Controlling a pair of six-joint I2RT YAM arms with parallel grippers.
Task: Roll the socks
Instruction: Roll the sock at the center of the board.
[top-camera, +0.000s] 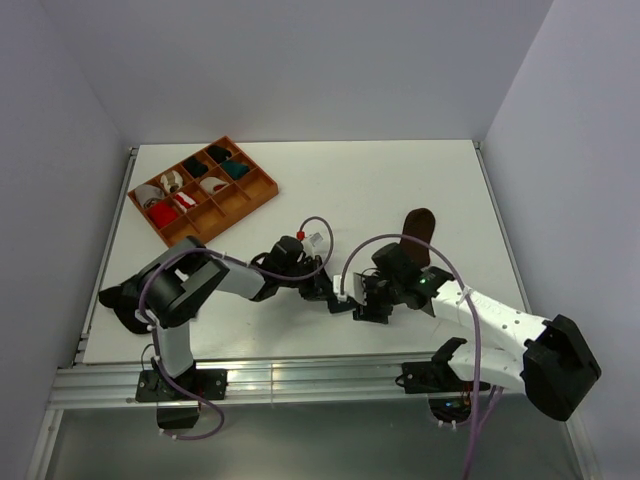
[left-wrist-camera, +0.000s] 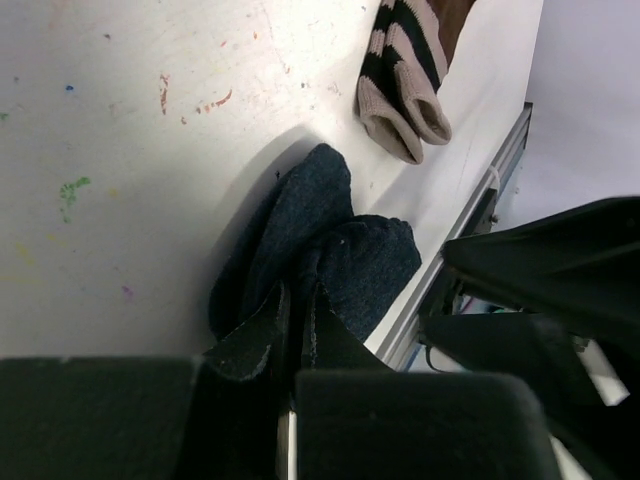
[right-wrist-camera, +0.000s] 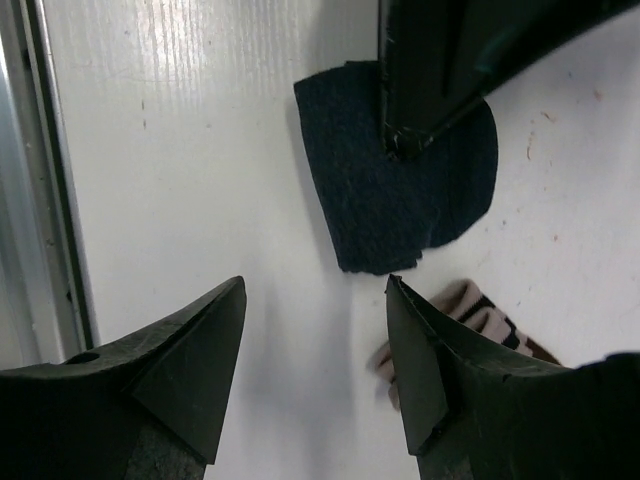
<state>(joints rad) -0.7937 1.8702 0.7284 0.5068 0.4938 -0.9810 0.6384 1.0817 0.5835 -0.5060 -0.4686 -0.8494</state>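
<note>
Left gripper (left-wrist-camera: 295, 312) is clamped shut on a bunched fold of the navy sock (left-wrist-camera: 320, 225), by the near edge of the table (left-wrist-camera: 150, 150). It's a thin pinch, so a tug could probably undo the roll. Right gripper (right-wrist-camera: 315, 350) hangs partly open just beside it, and the brown sock (right-wrist-camera: 472, 306) has its cuff right by one jaw, easy to snag by mistake.

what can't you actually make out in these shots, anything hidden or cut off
- navy sock: top view, hidden beneath the two grippers; left wrist view, its near end vanishes between the left gripper's shut fingers
- brown sock: left wrist view, cut off by the top edge; right wrist view, mostly behind the right gripper's finger
- bundles in the orange tray: top view, too small to identify
</note>
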